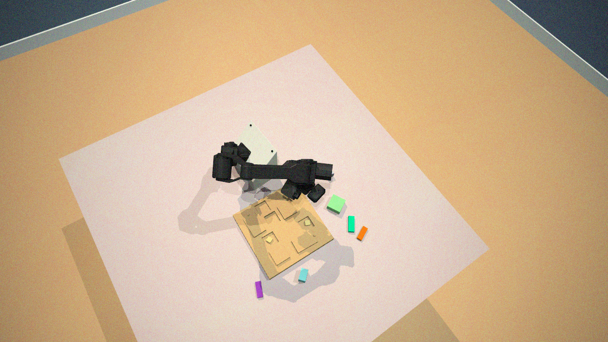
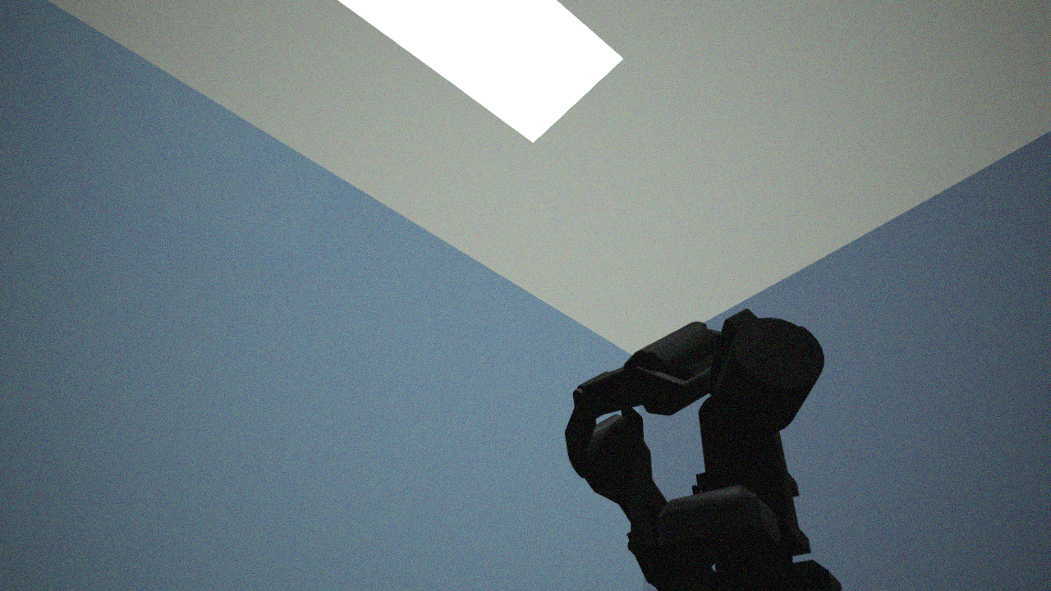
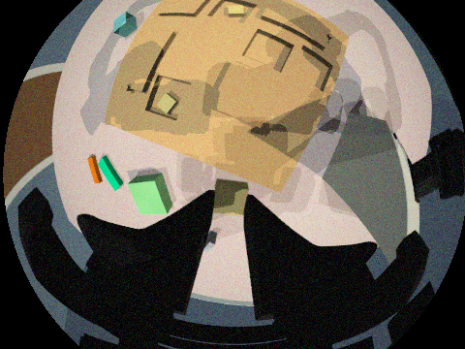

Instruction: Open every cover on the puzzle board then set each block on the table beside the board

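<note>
The tan puzzle board lies flat on the pale mat, with several square wells and cover outlines. Two small tan squares sit on it; they also show in the wrist view. My gripper hovers over the board's far corner, at the edge towards the green block. It is shut on a small tan block, held above the mat just off the board's edge. A light green block, a teal block, an orange block, a cyan block and a purple block lie on the mat beside the board.
The arm's grey base pedestal stands just behind the board. A tiny dark piece lies on the mat under the fingers. The exterior view shows only the arm's silhouette against walls and ceiling.
</note>
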`<state>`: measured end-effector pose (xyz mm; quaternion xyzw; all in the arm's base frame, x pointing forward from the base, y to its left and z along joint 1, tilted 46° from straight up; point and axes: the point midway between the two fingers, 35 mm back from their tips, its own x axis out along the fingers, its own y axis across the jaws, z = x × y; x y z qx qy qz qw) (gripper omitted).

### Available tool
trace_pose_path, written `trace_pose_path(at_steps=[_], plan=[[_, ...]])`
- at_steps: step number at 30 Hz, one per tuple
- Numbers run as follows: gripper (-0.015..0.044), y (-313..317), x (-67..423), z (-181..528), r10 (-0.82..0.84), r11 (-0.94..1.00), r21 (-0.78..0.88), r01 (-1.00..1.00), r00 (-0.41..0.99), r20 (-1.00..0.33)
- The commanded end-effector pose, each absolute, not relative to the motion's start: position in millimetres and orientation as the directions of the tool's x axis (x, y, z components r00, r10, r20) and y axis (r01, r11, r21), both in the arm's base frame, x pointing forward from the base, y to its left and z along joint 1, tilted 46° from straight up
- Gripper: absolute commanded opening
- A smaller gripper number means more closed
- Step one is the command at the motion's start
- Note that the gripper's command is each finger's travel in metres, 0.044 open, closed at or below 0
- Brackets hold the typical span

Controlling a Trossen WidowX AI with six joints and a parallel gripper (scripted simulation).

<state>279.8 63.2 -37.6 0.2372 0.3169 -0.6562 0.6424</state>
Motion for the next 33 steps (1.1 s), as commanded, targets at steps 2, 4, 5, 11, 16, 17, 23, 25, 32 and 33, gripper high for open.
trace_pose_path(at_steps=[2, 4, 5, 11, 16, 17, 23, 25, 32, 33], plan=[[0.008, 80.3, 276.5, -52.9, -0.689, 0.024, -0.104, 0.994, -0.058, -0.722], [0.008, 85.6, 274.6, -58.6, -0.69, 0.024, -0.104, 0.994, -0.059, -0.722], [0.008, 88.3, 273.6, -61.4, -0.69, 0.023, -0.104, 0.994, -0.059, -0.721], [0.008, 103.5, 266.4, -78.6, -0.693, 0.021, -0.104, 0.994, -0.061, -0.718], [0.008, 115.4, 259.2, -93.1, -0.697, 0.018, -0.104, 0.994, -0.062, -0.715], [0.008, 117.7, 257.6, -96.1, -0.697, 0.018, -0.104, 0.994, -0.062, -0.714], [0.008, 130.5, 247.2, -113.7, -0.703, 0.014, -0.103, 0.995, -0.063, -0.708], [0.008, 134.1, 243.7, -119.1, -0.705, 0.013, -0.103, 0.995, -0.064, -0.706], [0.008, 132.7, 242.8, -124.2, -0.706, 0.013, -0.102, 0.995, -0.064, -0.705], [0.008, 131.7, 243.0, -125.5, -0.706, 0.013, -0.102, 0.995, -0.064, -0.706]])
